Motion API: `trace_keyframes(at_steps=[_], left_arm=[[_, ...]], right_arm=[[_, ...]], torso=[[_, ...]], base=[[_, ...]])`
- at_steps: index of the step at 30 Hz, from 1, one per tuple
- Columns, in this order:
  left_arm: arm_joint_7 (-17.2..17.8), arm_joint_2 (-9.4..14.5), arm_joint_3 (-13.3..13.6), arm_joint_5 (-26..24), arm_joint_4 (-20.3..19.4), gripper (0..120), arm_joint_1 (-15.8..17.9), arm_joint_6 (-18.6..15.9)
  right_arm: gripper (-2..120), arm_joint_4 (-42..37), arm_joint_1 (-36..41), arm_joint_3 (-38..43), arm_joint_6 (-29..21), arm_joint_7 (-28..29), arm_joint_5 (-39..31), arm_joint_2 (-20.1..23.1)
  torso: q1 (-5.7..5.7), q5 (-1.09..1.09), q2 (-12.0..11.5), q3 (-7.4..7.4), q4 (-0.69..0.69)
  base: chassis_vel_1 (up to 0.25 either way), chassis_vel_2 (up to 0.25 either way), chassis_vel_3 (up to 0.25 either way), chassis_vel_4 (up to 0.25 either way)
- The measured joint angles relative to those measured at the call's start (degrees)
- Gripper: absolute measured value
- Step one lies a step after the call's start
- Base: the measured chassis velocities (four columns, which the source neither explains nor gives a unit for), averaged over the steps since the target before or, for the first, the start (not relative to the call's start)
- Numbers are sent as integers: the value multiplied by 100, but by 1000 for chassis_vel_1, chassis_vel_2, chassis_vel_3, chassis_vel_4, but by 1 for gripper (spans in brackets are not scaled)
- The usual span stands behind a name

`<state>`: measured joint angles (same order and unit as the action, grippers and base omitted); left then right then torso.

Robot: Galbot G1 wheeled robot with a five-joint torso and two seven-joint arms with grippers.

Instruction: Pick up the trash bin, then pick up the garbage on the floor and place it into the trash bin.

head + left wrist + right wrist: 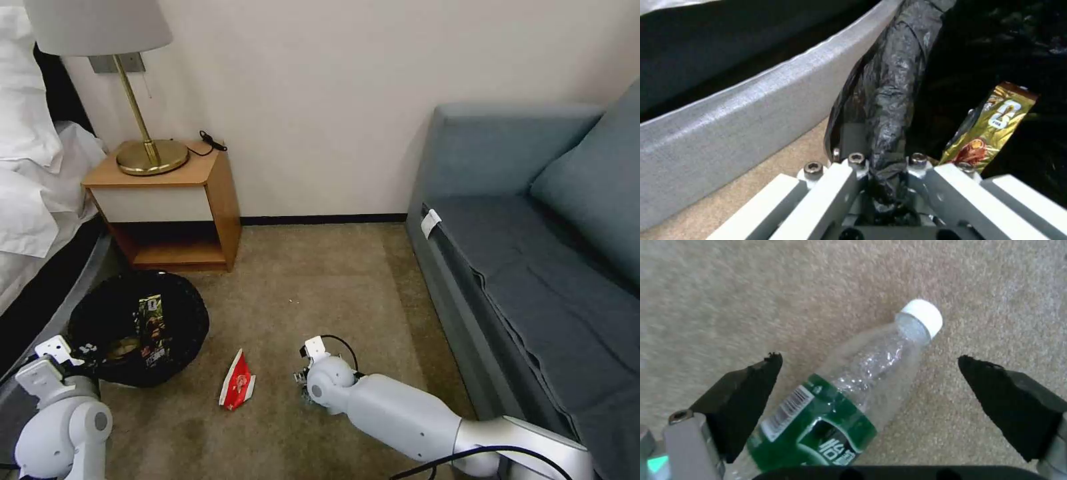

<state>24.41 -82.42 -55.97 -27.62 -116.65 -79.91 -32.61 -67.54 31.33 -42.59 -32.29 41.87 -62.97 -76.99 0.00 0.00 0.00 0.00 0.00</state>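
With the left tool (882,186) clamped on the trash bin (137,327) rim beside the bed, the right tool (869,373) hangs spread wide over the bottle (849,390) lying on the carpet, so the pickup step calls for lowering and closing across its body.
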Motion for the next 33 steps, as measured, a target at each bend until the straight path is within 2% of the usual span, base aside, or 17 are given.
trace_keyframes(at_steps=[15,22,26,27,28,30,31,33], left_arm=[[2,3,2,13,-28,2,-23,29],[1,-10,8,27,-30,2,-37,69],[-3,-10,5,34,-26,2,-39,89],[-6,-9,4,35,-26,2,-37,91],[-6,-9,4,35,-26,2,-37,91],[-9,-9,4,37,-23,2,-36,94],[-9,-9,4,37,-23,2,-36,94],[-12,-13,7,45,-14,2,-36,105]], right_arm=[[98,86,215,-121,72,-106,277,51],[92,71,226,-179,148,-176,382,47],[82,73,228,-190,160,-203,412,54],[76,77,236,-204,167,-225,440,64],[76,77,236,-204,167,-225,440,64],[64,78,250,-220,188,-261,481,83],[64,78,250,-220,188,-261,481,83],[55,71,256,-221,215,-277,501,98]], torso=[[0,0,0,0,0],[0,0,1,0,0],[0,0,1,0,0],[0,0,1,0,0],[0,0,1,0,0],[0,0,1,0,0],[0,0,1,0,0],[0,0,1,0,0]], base=[[0,0,0,0],[0,0,0,0],[0,0,0,0],[0,0,0,0],[0,0,0,0],[0,0,0,0],[0,0,0,0],[0,0,0,0]])
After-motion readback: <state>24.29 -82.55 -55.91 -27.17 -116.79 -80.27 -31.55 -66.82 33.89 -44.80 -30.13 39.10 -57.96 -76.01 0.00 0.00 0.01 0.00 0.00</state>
